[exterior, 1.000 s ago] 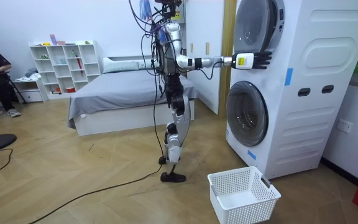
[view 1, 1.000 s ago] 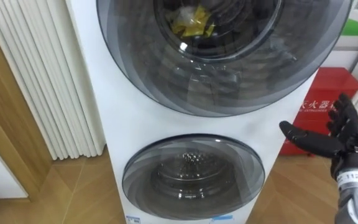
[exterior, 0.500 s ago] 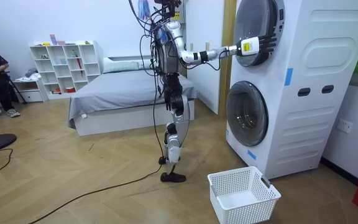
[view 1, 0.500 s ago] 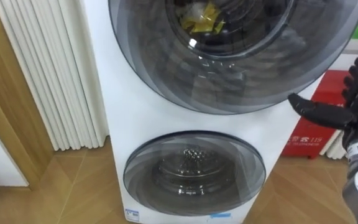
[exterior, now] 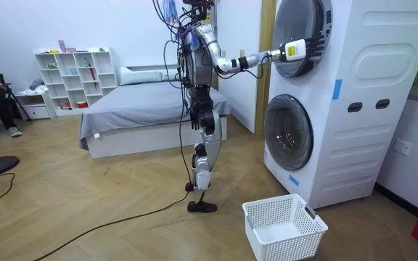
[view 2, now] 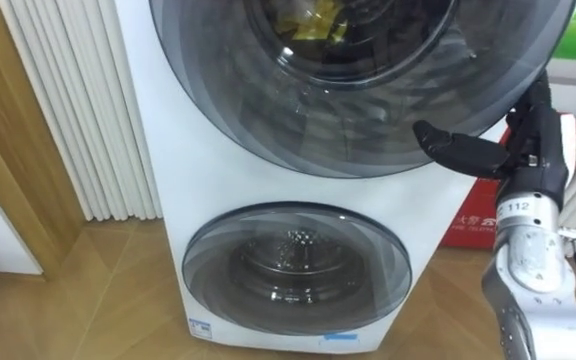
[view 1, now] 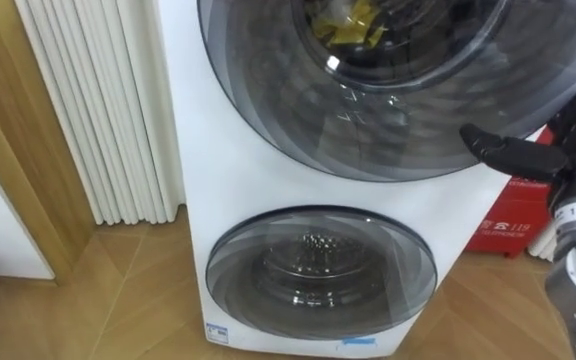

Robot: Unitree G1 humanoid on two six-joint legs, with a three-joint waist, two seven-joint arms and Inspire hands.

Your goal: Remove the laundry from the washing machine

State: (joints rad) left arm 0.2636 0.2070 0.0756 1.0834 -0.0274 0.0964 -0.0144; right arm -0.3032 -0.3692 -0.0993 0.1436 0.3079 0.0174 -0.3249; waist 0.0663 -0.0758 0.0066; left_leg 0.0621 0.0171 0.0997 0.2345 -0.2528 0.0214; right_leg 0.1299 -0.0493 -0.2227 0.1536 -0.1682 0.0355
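Right hand (view 1: pixel 568 150) has risen to upper door's (view 1: pixel 388 110) right rim, thumb out, fingers open, holding nothing; yellow clothes (view 1: pixel 353 22) sit in drum behind shut door, so step = opening it, nxt needs hooked pull at rim.

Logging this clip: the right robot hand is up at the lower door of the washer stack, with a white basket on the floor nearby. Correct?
No: the right robot hand is at the upper door, not the lower, as the room view shows. The rest holds.
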